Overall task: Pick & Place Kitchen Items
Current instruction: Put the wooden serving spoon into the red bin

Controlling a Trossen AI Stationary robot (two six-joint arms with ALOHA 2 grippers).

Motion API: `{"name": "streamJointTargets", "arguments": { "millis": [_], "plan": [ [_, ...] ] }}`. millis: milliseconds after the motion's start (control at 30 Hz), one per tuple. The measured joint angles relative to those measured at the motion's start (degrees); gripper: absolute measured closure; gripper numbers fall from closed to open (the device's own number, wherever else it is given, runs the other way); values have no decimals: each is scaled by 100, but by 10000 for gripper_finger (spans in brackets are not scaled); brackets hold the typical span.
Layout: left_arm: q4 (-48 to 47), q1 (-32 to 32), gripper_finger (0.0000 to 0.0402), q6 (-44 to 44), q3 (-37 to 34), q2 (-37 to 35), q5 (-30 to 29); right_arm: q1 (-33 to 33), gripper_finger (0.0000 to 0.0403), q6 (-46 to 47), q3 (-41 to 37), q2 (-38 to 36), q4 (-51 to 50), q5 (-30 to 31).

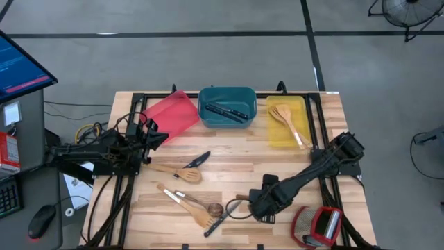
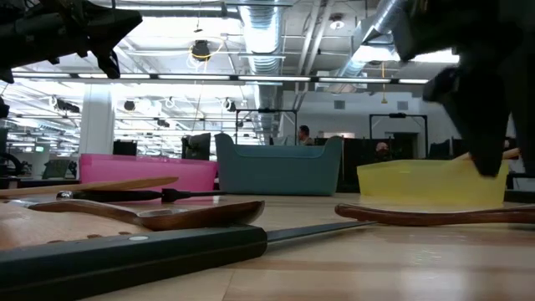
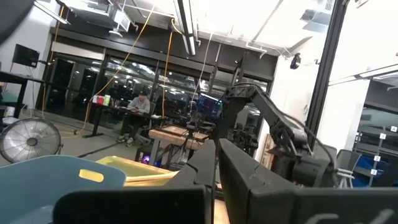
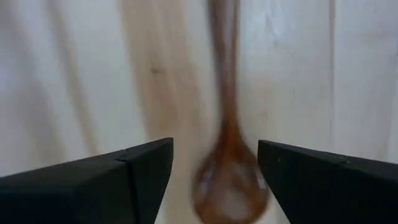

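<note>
Here the right gripper (image 1: 258,207) is lowered near the table's (image 1: 229,163) front edge, its fingers (image 4: 118,180) spread wide and released, with the bowl of a dark wooden spoon (image 4: 230,180) seen lying flat on the boards between them, untouched. Bare wood is left between this spoon and the three trays along the far edge. The left gripper (image 1: 161,137) is held clenched and empty by the left edge, just beside the tilted red tray (image 1: 172,113). Black-handled knives (image 1: 225,111) are seen in the teal tray (image 1: 227,94), pale wooden spatulas (image 1: 288,121) in the yellow tray (image 1: 300,104). Loose on the table are a knife (image 1: 198,160) beside a wooden spatula (image 1: 179,171), and a crossed cluster of utensils (image 1: 194,205) near the front. A red-and-silver object (image 1: 318,226) sits at the front right corner. No writing can be read.
</note>
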Motion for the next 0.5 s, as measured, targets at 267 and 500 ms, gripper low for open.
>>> {"name": "streamJointTargets", "arguments": {
  "millis": [267, 500],
  "plan": [
    [0, 1, 399, 1, 0, 0, -1, -267, 161, -294, 0, 303, -76, -133],
    [0, 1, 399, 1, -2, 0, -1, -340, 161, -351, -198, 307, 290, -145]
  ]
}}
